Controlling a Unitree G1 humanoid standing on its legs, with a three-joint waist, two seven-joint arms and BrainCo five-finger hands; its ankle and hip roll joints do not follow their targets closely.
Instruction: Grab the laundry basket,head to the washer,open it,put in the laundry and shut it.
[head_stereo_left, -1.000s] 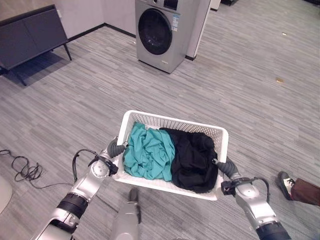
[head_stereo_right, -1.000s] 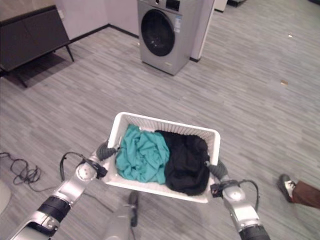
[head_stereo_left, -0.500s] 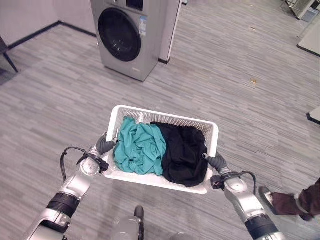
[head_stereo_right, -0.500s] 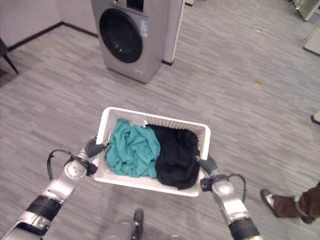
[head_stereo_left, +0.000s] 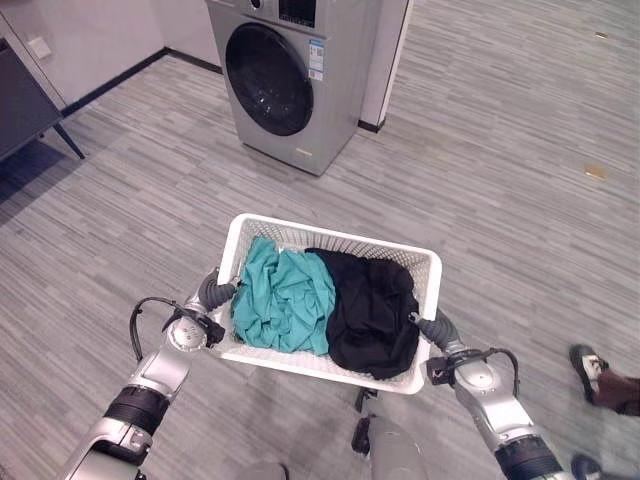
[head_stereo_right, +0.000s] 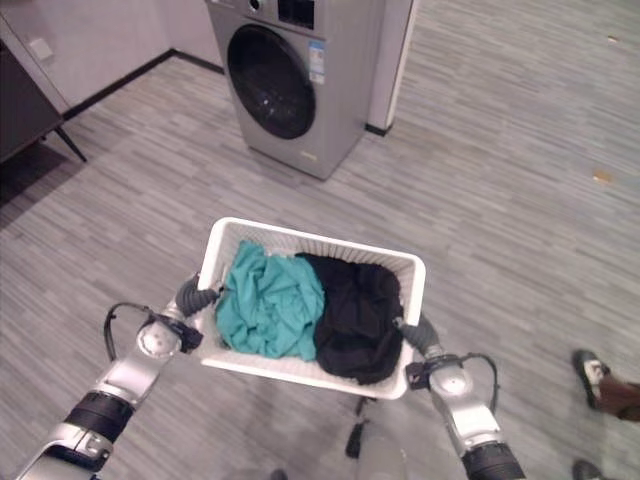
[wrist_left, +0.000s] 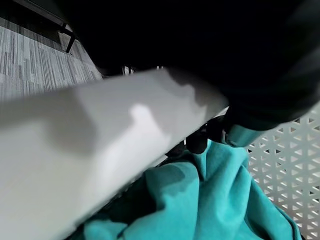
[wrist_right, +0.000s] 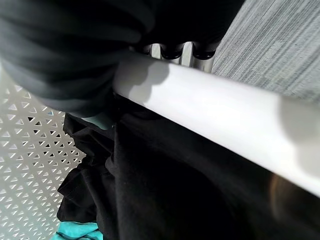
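Left hand (head_stereo_left: 217, 293) and right hand (head_stereo_left: 436, 329) apparently grip opposite rims of the white laundry basket (head_stereo_left: 330, 243), holding 2 garments, teal (head_stereo_left: 283, 301) and black (head_stereo_left: 373, 313), near the closed washer (head_stereo_left: 291, 75)

Even, soft overhead light fills the room, and the floor (head_stereo_left: 480, 190) shows only faint shadows. The washer (head_stereo_left: 290, 75) door glass carries small glints. In both wrist views the white basket (wrist_left: 90, 150) rim lies very close and blurred, with dark shadow behind it.
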